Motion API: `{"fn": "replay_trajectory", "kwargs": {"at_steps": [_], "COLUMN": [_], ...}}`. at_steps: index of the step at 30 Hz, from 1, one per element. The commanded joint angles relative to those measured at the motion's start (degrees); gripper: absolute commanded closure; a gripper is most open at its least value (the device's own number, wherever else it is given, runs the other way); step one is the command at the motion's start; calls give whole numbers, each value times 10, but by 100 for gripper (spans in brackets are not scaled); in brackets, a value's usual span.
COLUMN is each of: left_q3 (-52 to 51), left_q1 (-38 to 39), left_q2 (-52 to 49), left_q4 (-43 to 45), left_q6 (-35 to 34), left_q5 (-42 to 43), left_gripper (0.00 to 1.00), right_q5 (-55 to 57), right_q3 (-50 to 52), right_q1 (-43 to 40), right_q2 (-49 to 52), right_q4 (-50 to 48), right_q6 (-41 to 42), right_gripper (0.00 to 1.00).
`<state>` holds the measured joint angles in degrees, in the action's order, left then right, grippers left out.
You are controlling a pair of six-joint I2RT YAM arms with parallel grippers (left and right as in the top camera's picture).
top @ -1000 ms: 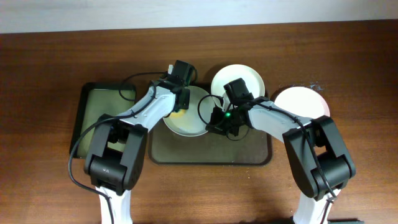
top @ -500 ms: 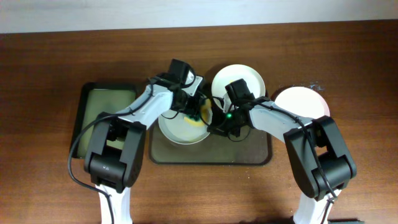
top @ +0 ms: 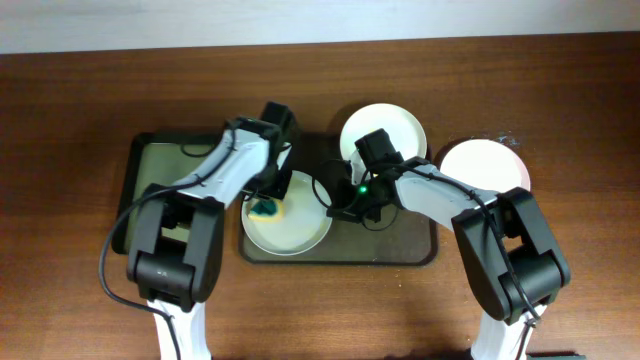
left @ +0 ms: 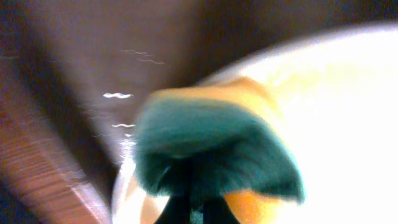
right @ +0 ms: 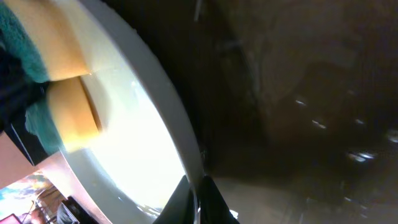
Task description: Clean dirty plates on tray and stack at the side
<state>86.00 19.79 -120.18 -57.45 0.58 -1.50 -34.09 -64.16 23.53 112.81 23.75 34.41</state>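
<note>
Left pincer [top: 268, 201] tight on sponge [top: 266, 211], right pincer [top: 333, 203] tight on plate [top: 296, 230] rim, small tray [top: 160, 170] alongside.

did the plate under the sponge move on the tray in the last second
Yes. The scrubbed plate, with the sponge on it, has slid toward the robot, away from the second plate at the tray's far rim.

Overhead looks down; wrist cameras closely share plate [top: 300, 230].

Table [top: 80, 100]: dark reddish-brown wood, grain running left to right. Beyond far edge: pale off-white strip [top: 300, 20], wall or floor unclear. Lighting even.
</note>
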Motion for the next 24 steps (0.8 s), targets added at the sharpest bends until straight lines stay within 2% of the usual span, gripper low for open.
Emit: {"fn": "replay_trajectory", "kwargs": {"at_steps": [1,4,5,6,8,9,14,19,20,22,24], "left_q3": [-22,-22,-22,-22,-17,-7,88,178,192,198,198], "left_q1": [14,14,14,14,14,14,10,-2,-4,-4,-5], "left_q2": [-27,-27,-27,-27,-27,-27,-26,-26,-26,-26,-26], "left_q4": [-13,33,75,119,170,169,101,-3,-24,-55,-80], "left_q6": [143,139,101,24,-188,-217,-217,-211,-187,-183,-182], "left_q5": [339,337,306,231,9,-38,-214,-201,-162,-97,-71], "left_gripper": [100,100,100,100,100,100,100,100,100,100,100], "right_q5": [45,45,45,45,45,45,45,45,45,61,100], "right_q3": [25,25,25,25,25,25,25,24,24,22,21], "right_q1": [-3,-3,-3,-3,-3,-3,-3,-3,-3,-3,1], "right_q2": [24,24,24,24,24,24,24,23,16,-10,-52], "right_q4": [9,9,9,9,9,10,10,11,13,39,79], "right_q6": [1,1,1,1,1,1,1,1,1,1,-13], "right_gripper": [96,96,96,96,96,96,96,96,96,96,96]}}
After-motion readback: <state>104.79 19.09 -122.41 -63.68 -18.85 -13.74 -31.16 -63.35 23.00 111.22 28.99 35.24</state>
